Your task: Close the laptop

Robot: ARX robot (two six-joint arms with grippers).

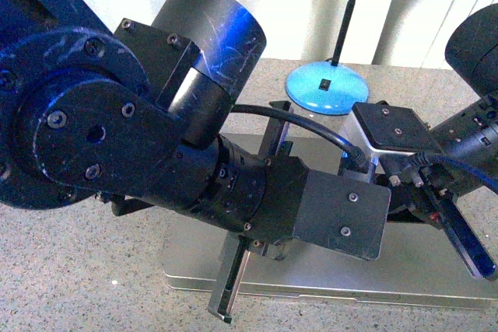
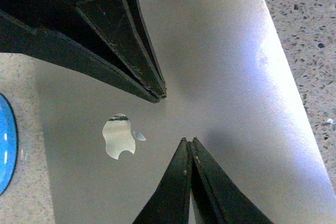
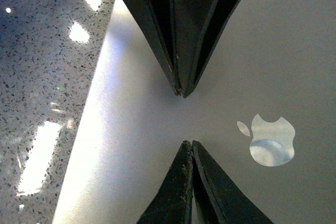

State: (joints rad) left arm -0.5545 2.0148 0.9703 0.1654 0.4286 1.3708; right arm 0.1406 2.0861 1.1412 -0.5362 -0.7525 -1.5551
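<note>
The silver-grey laptop (image 1: pixel 194 262) lies flat on the speckled table with its lid down; screen and keys are hidden. Its shiny apple logo shows in the left wrist view (image 2: pixel 118 137) and the right wrist view (image 3: pixel 272 141). My left gripper (image 1: pixel 247 219) is closed and hovers just over the lid (image 2: pixel 226 77), its fingertips (image 2: pixel 157 90) close to the metal. My right gripper (image 1: pixel 440 211) is closed too, over the lid (image 3: pixel 142 129) on the other side of the logo. In each wrist view the gripper (image 2: pixel 175 118) (image 3: pixel 184 118) holds nothing.
A blue round lamp base (image 1: pixel 327 87) with a thin black pole stands on the table just behind the laptop; its edge shows in the left wrist view (image 2: pixel 4 145). Speckled grey table (image 1: pixel 78 270) surrounds the laptop. A white wall is behind.
</note>
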